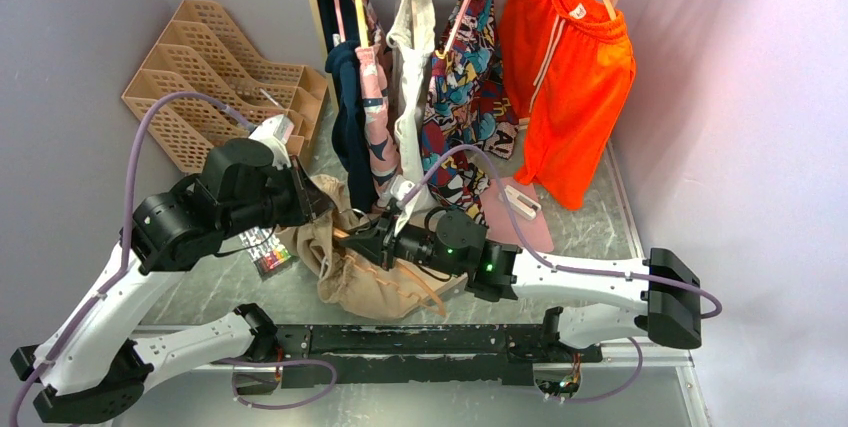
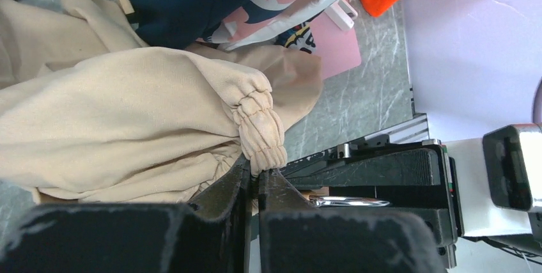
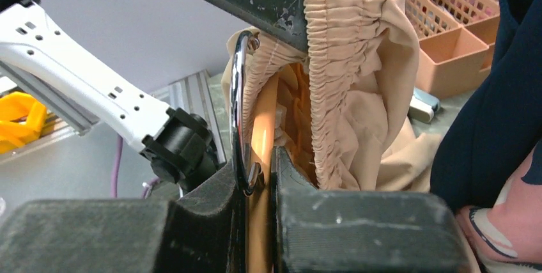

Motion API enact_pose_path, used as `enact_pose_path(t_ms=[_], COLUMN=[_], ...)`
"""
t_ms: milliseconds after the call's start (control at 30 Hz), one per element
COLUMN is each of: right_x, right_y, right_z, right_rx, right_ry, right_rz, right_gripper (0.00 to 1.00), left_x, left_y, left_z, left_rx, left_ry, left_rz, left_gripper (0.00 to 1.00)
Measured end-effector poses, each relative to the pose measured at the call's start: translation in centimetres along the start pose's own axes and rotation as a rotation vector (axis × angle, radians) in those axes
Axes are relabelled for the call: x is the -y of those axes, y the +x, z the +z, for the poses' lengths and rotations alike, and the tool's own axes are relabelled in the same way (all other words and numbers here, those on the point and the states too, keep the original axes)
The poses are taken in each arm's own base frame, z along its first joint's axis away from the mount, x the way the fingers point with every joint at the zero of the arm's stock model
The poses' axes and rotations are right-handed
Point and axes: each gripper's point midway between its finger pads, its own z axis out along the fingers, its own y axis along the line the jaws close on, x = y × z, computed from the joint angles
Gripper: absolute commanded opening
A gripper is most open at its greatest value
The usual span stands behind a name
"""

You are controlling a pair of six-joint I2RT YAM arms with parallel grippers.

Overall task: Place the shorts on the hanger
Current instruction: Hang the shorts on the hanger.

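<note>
left hand (image 2: pixel 259 174) pinched tight on gathered waistband of shorts (image 2: pixel 128 119) | right hand (image 3: pixel 259 171) clamped on hanger (image 3: pixel 263 126) beside its hook, against the waistband | shorts held up over worktop (image 1: pixel 600 237) between both hands

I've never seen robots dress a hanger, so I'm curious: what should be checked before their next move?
1. Left tool clamped on shorts' waistband: ok.
2. Right tool clamped on hanger: ok.
3. Hanger's bar inside waistband: cannot tell, fabric hides it.
4. Shorts off the table: cannot tell, mostly lifted but the lower part may touch.
5. Navy garment clear of right tool: not ok, right beside it.
</note>
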Motion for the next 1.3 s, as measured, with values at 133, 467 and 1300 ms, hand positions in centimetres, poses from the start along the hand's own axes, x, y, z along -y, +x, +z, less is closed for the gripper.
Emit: enact_pose_path(t_ms=[133, 467, 1300], right_x=[0.5, 2.8, 0.2], right_y=[-0.9, -3.0, -7.0], right_z=[-0.2, -1.0, -0.3], right_rx=[0.070, 0.147, 0.293], right_ry=[0.027, 0.169, 0.032], right_rz=[0.012, 0.028, 0.016], right_gripper=[0.00, 0.00, 0.00], left_x=[0.6, 1.5, 5.4], left_y=[-0.2, -1.7, -2.5], left_z=[-0.4, -2.6, -3.2], left_rx=[0.001, 0.045, 0.028], left_ry=[0.025, 0.062, 0.222], left_rz=[-0.001, -0.007, 0.009], left_gripper=[0.07, 0.07, 0.91])
